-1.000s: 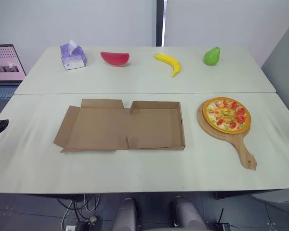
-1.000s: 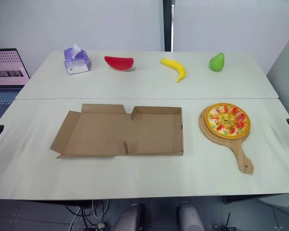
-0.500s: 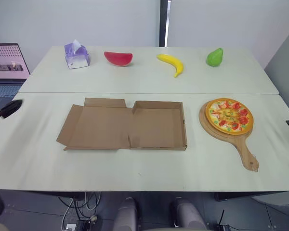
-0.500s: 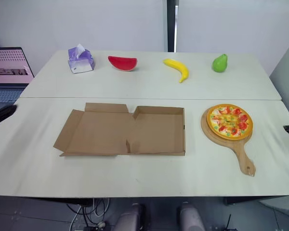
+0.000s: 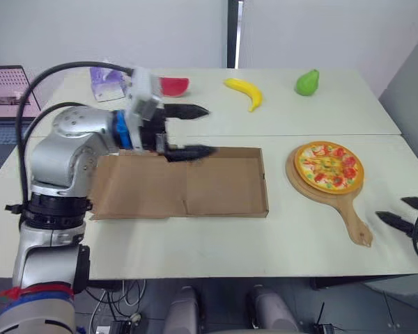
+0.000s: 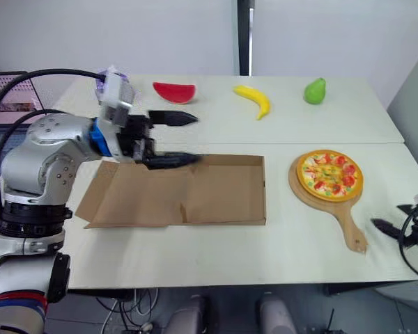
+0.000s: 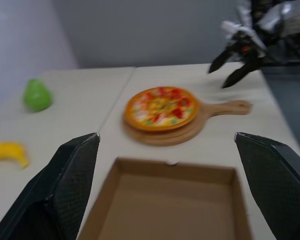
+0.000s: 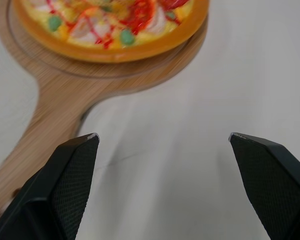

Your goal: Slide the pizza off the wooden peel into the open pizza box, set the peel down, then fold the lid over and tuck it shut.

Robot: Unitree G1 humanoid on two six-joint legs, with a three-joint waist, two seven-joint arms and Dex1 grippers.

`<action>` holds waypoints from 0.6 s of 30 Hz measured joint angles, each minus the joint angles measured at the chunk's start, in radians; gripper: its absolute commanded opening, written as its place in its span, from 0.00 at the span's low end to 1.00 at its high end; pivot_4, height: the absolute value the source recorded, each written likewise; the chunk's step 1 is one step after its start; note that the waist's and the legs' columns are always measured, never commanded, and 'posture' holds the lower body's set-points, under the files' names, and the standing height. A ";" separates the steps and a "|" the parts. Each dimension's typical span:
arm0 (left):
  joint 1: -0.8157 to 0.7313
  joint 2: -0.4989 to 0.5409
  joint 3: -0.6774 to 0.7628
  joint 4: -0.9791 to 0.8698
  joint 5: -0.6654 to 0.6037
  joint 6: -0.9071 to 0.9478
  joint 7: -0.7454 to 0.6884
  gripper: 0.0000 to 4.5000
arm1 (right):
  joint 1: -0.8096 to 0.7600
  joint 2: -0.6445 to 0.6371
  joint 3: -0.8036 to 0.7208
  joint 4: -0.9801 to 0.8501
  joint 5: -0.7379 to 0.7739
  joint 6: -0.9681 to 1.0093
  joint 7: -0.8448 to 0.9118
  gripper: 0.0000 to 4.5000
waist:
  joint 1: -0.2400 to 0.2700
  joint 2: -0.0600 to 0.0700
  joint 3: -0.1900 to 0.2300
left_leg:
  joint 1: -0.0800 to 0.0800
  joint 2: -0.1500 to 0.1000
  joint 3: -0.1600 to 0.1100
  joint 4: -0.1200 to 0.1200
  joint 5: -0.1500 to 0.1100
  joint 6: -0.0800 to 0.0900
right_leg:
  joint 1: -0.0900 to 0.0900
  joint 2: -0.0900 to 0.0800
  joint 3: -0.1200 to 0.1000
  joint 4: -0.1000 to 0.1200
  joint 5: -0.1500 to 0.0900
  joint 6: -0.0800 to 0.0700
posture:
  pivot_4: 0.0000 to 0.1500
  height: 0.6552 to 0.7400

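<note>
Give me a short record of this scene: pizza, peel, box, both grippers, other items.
pizza: on the peel, right of the box
peel: flat on the table, handle toward the robot
box: open, empty, lid flat
left gripper: open, over the box
right gripper: open, beside the peel's handle
other: banana, pear, watermelon slice, tissue box
</note>
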 measured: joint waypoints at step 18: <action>0.182 0.064 0.112 -0.347 -0.272 0.248 0.136 1.00 | -0.105 0.204 0.197 -0.077 -0.064 0.032 -0.247 0.99 | 0.013 -0.003 0.000 | 0.000 0.000 -0.001 0.001 0.000 0.000 | 0.001 0.000 -0.001 -0.001 0.000 0.000 | 1.00 1.00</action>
